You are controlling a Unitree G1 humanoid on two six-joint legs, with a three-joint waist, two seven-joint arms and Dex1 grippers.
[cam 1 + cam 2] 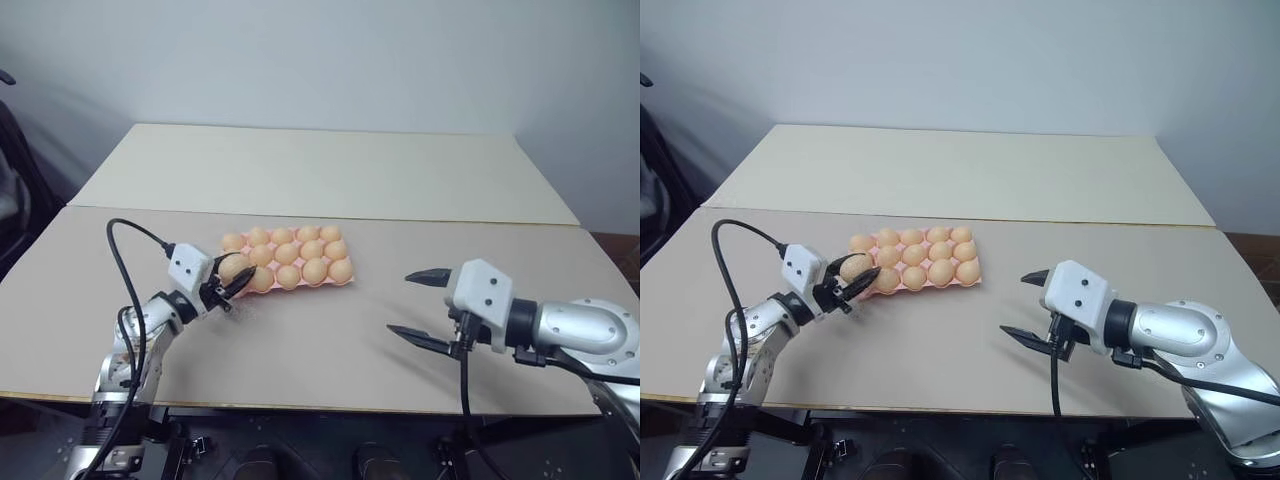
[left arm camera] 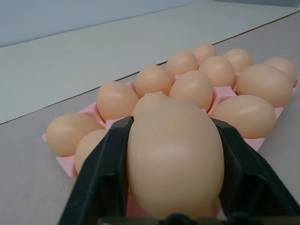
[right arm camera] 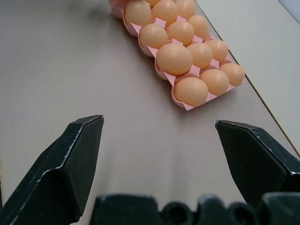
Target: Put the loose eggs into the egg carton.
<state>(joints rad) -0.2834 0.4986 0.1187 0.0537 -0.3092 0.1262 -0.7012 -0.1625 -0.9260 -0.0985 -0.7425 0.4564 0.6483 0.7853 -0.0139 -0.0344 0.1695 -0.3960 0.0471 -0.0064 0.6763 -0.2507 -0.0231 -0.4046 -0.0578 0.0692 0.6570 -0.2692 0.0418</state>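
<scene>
Smooth tan egg (image 2: 176, 159), clamped in the left tool (image 1: 224, 283), hides the pink moulded carton's (image 1: 345, 281) near-left cup; right tool (image 1: 422, 305) gapes

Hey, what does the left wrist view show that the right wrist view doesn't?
Left wrist view alone: an egg gripped between the left gripper's black fingers, over the egg carton's near-left cup.

Right wrist view alone: the right gripper with fingers spread wide, nothing between them, over bare table.

Both: the pink carton holding tan eggs, on the same table.
</scene>
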